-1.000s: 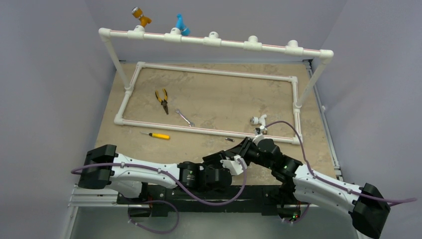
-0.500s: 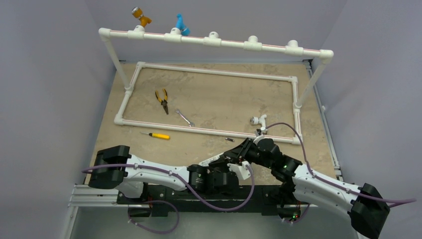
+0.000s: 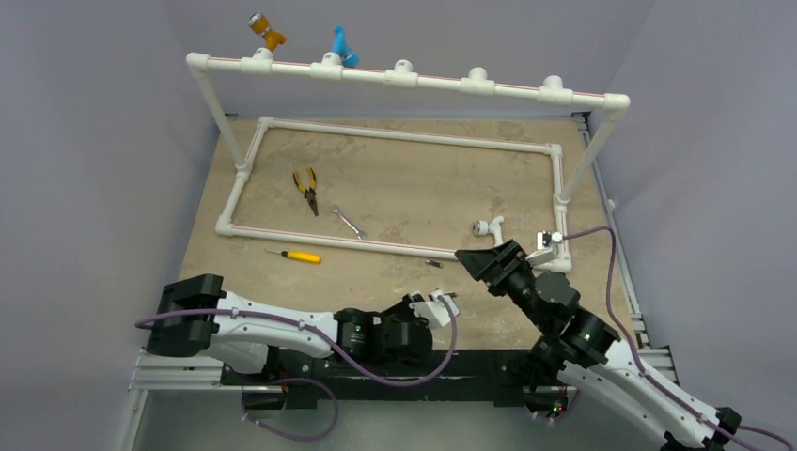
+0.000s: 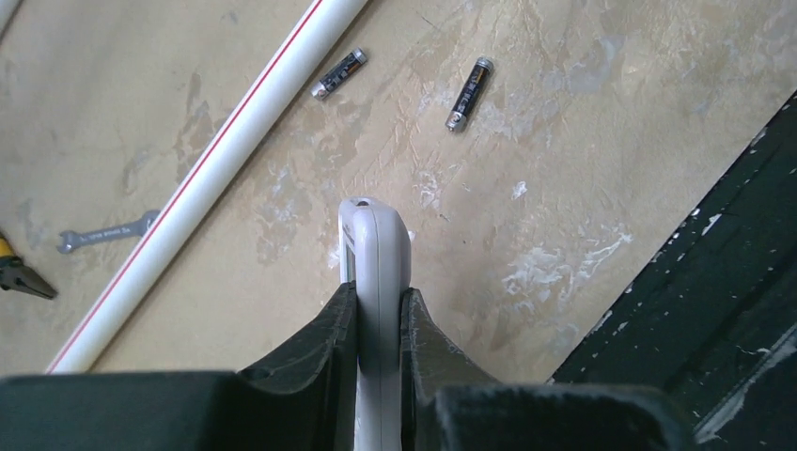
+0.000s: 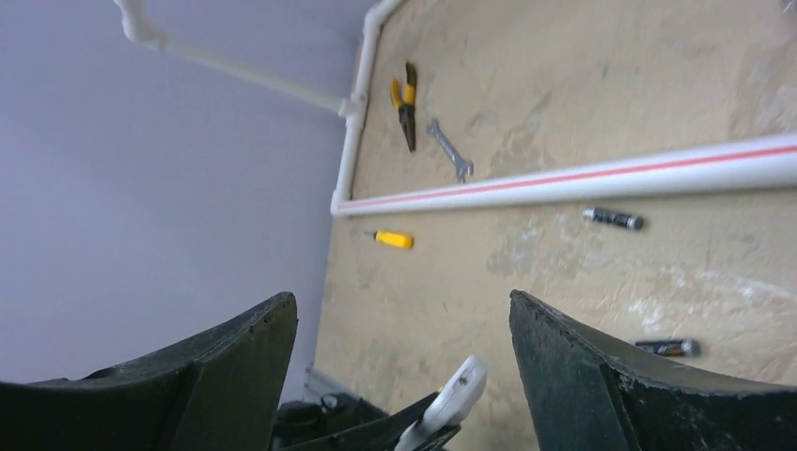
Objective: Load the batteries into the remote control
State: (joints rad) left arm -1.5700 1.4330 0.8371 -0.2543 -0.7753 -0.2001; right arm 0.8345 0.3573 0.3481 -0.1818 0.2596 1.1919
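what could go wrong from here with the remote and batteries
The slim white remote control is pinched edge-on in the left fingers; pressing a battery in could twist it loose. The two small dark metal-ended batteries lie loose; one sits close beside the white pipe, which may crowd the open right fingers.

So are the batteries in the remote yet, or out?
Out. Both batteries lie loose on the table, apart from the remote control clamped between the left fingers.

Batteries [image 4: 338, 73] [image 4: 468, 94]: two. Remote control [image 4: 376, 272]: one. Wrench [image 3: 349, 222]: one. Pliers [image 3: 306, 189]: one. Screwdriver [image 3: 299, 256]: one. Pipe frame [image 3: 404, 136], white: one. Coloured fittings [image 3: 267, 34] [image 3: 343, 45] atop it: two.
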